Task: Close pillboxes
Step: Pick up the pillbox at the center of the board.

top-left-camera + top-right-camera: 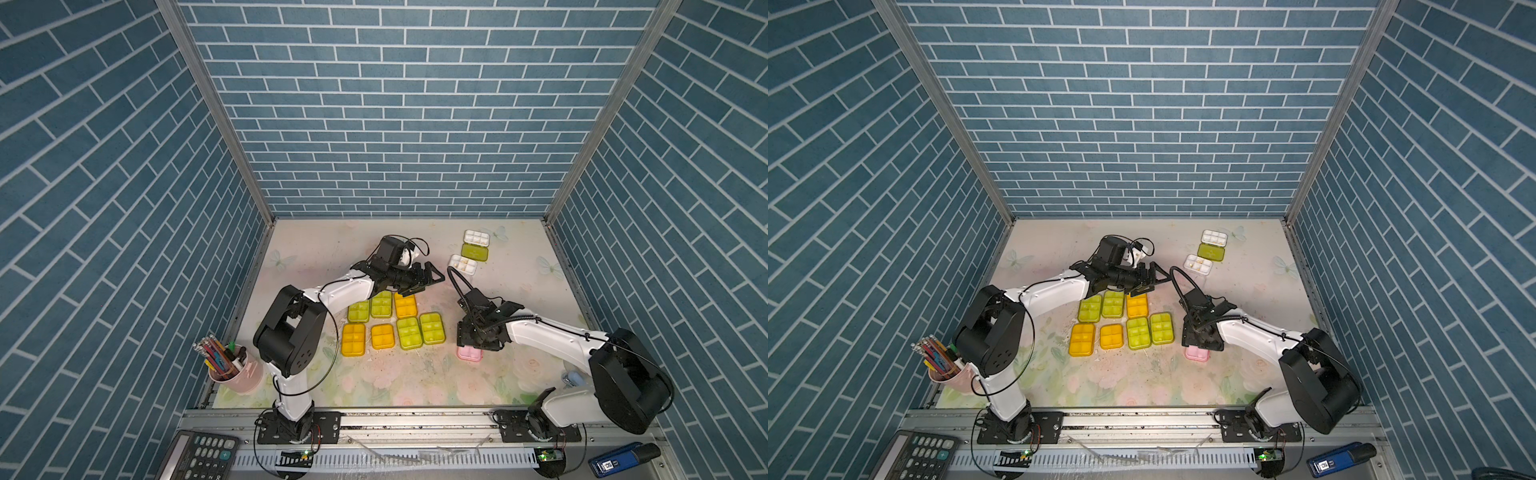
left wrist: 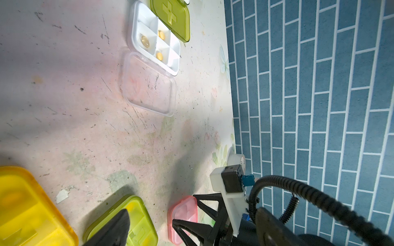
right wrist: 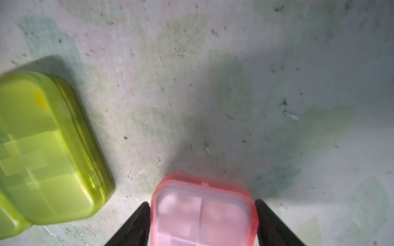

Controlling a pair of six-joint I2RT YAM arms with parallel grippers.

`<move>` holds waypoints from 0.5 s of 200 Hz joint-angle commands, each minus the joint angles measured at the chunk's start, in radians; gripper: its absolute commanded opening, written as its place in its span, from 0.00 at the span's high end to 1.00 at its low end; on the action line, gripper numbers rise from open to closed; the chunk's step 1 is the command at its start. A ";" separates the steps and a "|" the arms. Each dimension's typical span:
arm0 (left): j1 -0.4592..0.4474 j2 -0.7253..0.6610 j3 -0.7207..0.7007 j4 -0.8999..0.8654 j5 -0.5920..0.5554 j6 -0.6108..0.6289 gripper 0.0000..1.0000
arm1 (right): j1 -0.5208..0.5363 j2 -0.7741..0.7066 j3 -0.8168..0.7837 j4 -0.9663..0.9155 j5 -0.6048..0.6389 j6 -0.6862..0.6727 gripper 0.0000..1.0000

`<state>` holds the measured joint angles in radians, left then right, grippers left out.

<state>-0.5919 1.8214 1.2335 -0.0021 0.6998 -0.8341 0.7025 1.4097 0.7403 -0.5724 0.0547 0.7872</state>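
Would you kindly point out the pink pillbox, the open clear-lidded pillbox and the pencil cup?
pink pillbox (image 3: 202, 213): right wrist view, middle of its lid.
open clear-lidded pillbox (image 2: 155, 40): left wrist view, on its white tray.
pencil cup (image 1: 245, 380): in a top view, on its pink wall.

Table (image 1: 299, 249) is left bare at the far-left corner and along the near edge; the middle is barred by seven clustered pillboxes (image 1: 409, 332), the right by the pink pillbox (image 1: 470, 354) within the right gripper (image 3: 202, 203).
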 commanded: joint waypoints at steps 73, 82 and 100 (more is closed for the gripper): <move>0.006 -0.029 -0.011 0.018 0.007 0.007 0.07 | 0.031 -0.024 -0.060 -0.055 -0.008 0.045 0.20; 0.006 -0.028 -0.011 0.018 0.007 0.006 0.07 | 0.035 -0.029 -0.067 -0.047 -0.006 0.056 0.24; 0.006 -0.028 -0.011 0.021 0.011 0.003 0.07 | 0.038 -0.042 -0.069 -0.048 0.021 0.058 0.32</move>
<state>-0.5919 1.8214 1.2335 -0.0017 0.7002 -0.8345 0.7315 1.3926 0.6868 -0.5934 0.0494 0.8078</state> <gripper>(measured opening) 0.934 0.724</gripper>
